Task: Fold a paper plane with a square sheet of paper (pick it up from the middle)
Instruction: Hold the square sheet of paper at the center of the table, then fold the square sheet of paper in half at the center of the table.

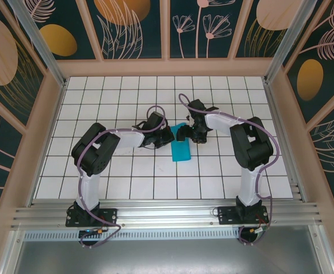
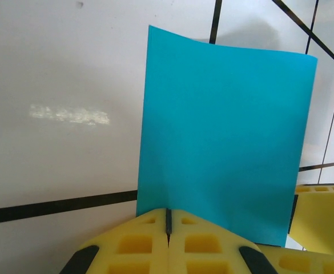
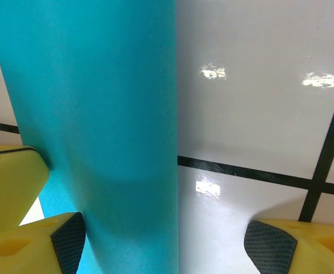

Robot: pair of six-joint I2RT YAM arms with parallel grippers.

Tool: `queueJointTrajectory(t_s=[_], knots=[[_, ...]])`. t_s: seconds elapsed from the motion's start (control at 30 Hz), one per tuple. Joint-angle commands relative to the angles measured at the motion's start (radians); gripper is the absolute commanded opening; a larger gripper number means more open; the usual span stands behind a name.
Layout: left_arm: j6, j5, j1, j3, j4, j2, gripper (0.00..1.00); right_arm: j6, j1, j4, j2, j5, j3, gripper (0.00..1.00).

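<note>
— Left hand (image 2: 168, 227) is pinching the thin teal-blue square paper sheet (image 2: 224, 137) by one edge, over the white tiled worktop (image 2: 58, 74).
— Right hand (image 3: 169, 244) is hovering spread astride it; I'd be closing squarely, keeping the crease straight.

Bright, diffuse overhead light. Glare patches on glossy table (image 3: 258, 114). Soft shadow behind square sheet of paper (image 2: 224, 131). Wrist views slightly soft.
</note>
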Motion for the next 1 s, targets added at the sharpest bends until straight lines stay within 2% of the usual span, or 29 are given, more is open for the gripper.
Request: queueJointTrajectory(t_s=[0.0,0.27,0.47,0.57,0.63,0.7,0.8,0.9,0.97], knots=[[0.029,-0.025,-0.009,0.019,-0.068,0.033,0.00,-0.014,-0.007,0.049,0.192,0.107,-0.085,0.83],[0.039,-0.041,-0.011,0.019,-0.087,0.041,0.00,0.005,-0.008,0.055,0.129,0.075,-0.056,0.85],[0.045,-0.044,-0.011,0.017,-0.091,0.041,0.00,0.039,-0.055,0.114,-0.091,0.002,-0.048,0.91],[0.048,-0.043,-0.011,0.022,-0.092,0.041,0.00,0.049,-0.093,0.156,-0.163,-0.084,-0.074,0.89],[0.048,-0.043,-0.011,0.023,-0.093,0.041,0.00,0.049,-0.106,0.205,-0.187,-0.202,-0.098,0.77],[0.049,-0.045,-0.011,0.022,-0.095,0.041,0.00,0.062,-0.104,0.251,-0.188,-0.291,-0.122,0.52],[0.050,-0.043,-0.011,0.022,-0.095,0.041,0.00,0.075,-0.096,0.297,-0.178,-0.366,-0.143,0.26],[0.051,-0.045,-0.011,0.023,-0.095,0.041,0.00,0.081,-0.094,0.315,-0.154,-0.419,-0.152,0.13],[0.053,-0.045,-0.011,0.023,-0.096,0.042,0.00,0.081,-0.092,0.309,-0.137,-0.410,-0.153,0.12]])
